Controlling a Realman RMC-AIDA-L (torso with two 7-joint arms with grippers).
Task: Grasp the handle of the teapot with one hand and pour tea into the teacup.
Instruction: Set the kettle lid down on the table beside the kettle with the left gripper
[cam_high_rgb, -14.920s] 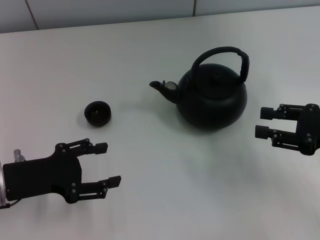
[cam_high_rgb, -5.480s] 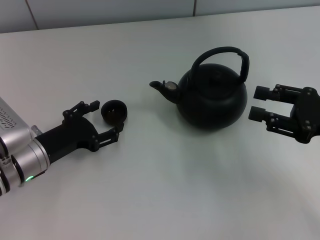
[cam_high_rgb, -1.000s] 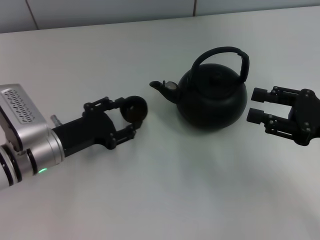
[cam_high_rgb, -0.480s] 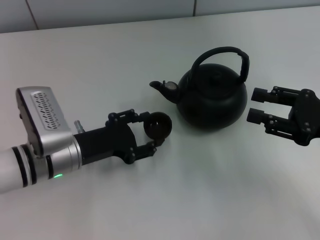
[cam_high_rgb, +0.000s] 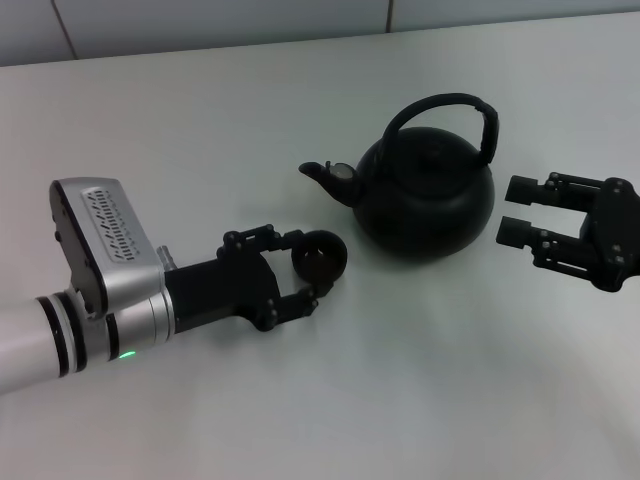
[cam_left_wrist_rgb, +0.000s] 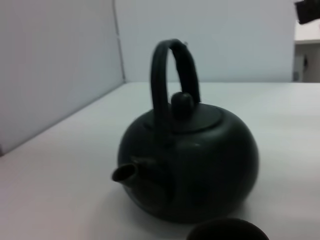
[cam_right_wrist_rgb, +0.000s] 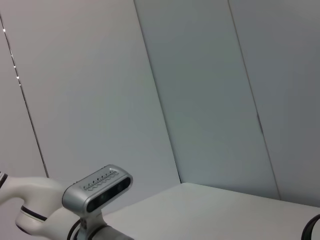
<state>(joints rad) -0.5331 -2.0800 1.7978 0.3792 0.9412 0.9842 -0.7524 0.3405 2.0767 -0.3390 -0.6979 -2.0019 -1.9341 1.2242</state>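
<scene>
Carried rightward, teacup gripped by left gripper, seemingly below teapot spout, right gripper spread beside pot.

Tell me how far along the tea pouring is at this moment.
Early. The left gripper is shut on the teacup, holding it just below the teapot spout. The right gripper waits open beside the pot, not touching the handle. Left: grasp the handle, lift, tilt and pour.
</scene>
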